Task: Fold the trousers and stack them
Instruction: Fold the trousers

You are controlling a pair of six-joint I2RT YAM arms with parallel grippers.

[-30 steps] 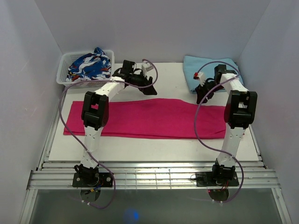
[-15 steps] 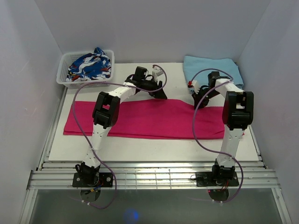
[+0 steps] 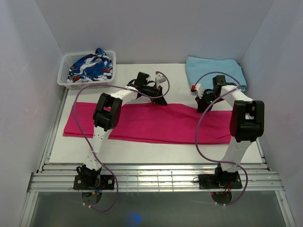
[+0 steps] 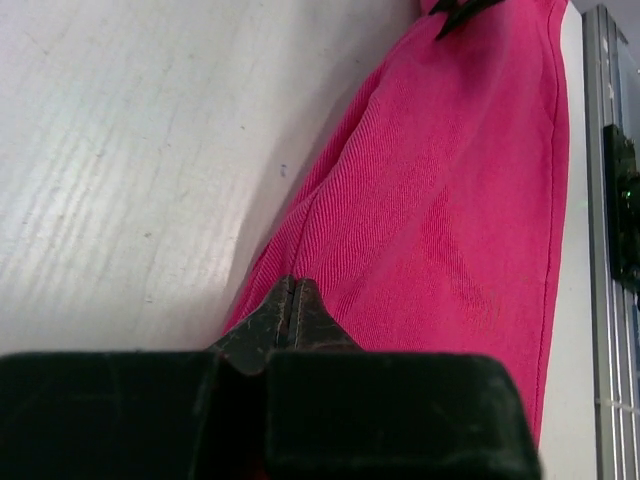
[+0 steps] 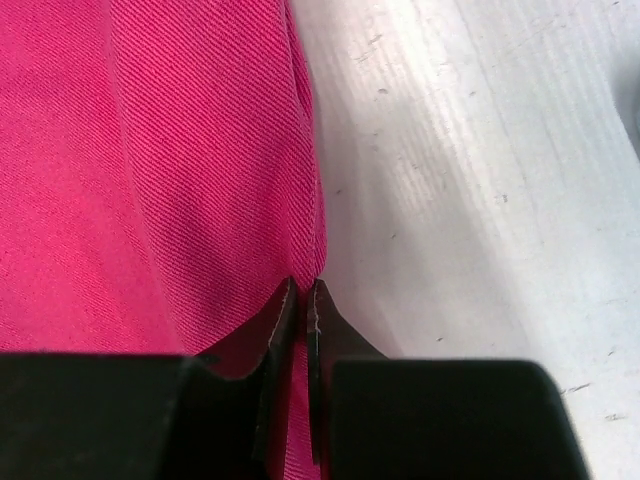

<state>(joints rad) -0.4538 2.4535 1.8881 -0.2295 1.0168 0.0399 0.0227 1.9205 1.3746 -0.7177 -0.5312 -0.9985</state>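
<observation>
As I look down on the table (image 3: 142,150), both pinches are on.
Far edge of the trousers (image 3: 151,124) sits clamped in the left gripper (image 4: 292,290) and the right gripper (image 5: 303,290), fingers pressed nearly together.

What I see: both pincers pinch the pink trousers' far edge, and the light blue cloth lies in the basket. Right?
The light blue cloth lies on the table at far right, outside the basket; the top view shows it. The rest holds.

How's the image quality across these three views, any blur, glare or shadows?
Top view: sharp, evenly lit. Left wrist view: a soft shadow on the table beside the trousers, weave in focus. Right wrist view: weave crisp, bright sheen streaking the table.
</observation>
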